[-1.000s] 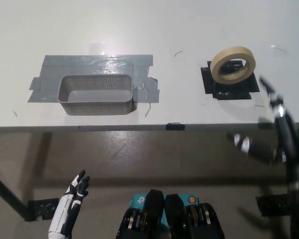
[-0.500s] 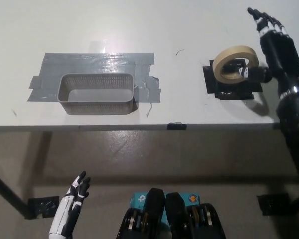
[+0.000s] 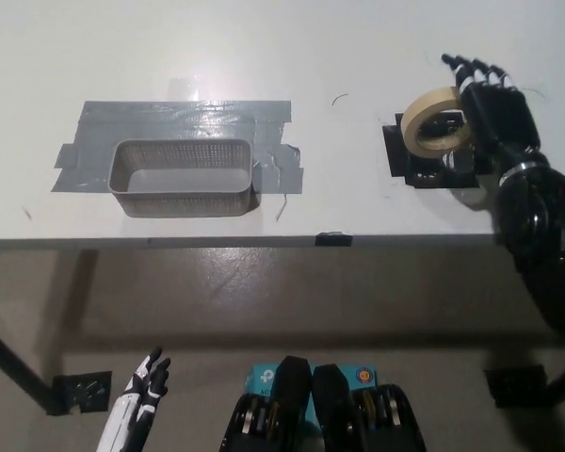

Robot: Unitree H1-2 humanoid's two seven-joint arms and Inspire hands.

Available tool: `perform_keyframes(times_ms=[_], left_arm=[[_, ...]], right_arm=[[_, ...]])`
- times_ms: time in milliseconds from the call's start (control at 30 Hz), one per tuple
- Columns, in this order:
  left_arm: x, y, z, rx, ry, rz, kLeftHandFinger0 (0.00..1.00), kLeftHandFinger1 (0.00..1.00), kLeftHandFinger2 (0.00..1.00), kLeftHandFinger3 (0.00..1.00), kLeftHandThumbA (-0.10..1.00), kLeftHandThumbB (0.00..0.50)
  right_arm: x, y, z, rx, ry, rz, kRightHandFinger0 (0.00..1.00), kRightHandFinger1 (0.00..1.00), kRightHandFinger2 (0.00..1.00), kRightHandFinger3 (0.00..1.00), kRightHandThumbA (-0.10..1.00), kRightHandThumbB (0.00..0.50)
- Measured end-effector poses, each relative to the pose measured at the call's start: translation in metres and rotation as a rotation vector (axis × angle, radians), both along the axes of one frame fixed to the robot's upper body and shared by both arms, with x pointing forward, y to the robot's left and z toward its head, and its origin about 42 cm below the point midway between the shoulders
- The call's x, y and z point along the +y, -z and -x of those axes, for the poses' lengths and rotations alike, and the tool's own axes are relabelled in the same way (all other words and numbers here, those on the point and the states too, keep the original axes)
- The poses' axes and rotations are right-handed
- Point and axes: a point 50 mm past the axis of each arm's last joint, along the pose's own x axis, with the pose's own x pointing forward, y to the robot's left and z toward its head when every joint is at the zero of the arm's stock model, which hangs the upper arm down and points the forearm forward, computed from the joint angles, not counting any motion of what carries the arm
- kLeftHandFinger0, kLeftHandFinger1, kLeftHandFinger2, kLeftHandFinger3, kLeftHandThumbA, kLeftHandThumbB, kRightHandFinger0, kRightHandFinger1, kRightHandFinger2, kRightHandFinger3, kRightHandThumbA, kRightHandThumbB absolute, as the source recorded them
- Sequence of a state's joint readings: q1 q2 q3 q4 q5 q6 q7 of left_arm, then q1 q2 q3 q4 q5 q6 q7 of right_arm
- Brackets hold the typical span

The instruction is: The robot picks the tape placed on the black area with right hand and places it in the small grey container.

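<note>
Tape (image 3: 436, 120), a cream roll tilted up on one edge, rests on the black area (image 3: 431, 162) near the table's right side. Right hand (image 3: 490, 108) lies just beside the roll on its right, fingers (image 3: 466, 68) extended and slightly apart past the far rim, holding nothing; whether the palm touches the roll cannot be told. For a sound grasp, the fingers should probably curl over the roll's rim with the thumb opposing through or beneath the ring, closing before any lift so the tilted roll does not topple. Small grey container (image 3: 182, 178) sits well apart to the left on grey tape patches (image 3: 184, 122). Left hand (image 3: 141, 405) rests low below the table (image 3: 282, 56), fingers loosely apart.
</note>
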State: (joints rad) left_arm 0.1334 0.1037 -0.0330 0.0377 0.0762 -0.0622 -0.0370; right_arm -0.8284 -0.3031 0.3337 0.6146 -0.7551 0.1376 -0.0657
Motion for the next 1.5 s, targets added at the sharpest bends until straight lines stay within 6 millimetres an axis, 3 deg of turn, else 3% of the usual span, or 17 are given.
perform_keyframes(times_ms=[300,567,1167,1500], left_arm=[[0.000,0.000,0.000,-0.005,0.004,-0.011,1.00,1.00,1.00,1.00,0.96,0.071],[-0.001,-0.001,-0.001,-0.010,0.008,-0.017,1.00,1.00,1.00,1.00,0.97,0.075],[-0.002,-0.002,-0.001,-0.018,0.012,-0.026,1.00,1.00,1.00,1.00,0.98,0.072],[-0.003,-0.003,-0.002,-0.021,0.016,-0.031,1.00,1.00,1.00,1.00,1.00,0.074]], right_arm=[[0.019,-0.010,-0.011,0.014,0.000,0.022,1.00,1.00,1.00,1.00,1.00,0.420],[0.027,-0.019,-0.020,0.015,-0.004,0.066,1.00,1.00,1.00,1.00,1.00,0.439],[0.017,-0.003,-0.032,0.088,0.041,0.252,1.00,1.00,1.00,1.00,1.00,0.448],[0.020,-0.012,-0.036,0.025,0.047,0.333,1.00,1.00,1.00,1.00,0.99,0.362]])
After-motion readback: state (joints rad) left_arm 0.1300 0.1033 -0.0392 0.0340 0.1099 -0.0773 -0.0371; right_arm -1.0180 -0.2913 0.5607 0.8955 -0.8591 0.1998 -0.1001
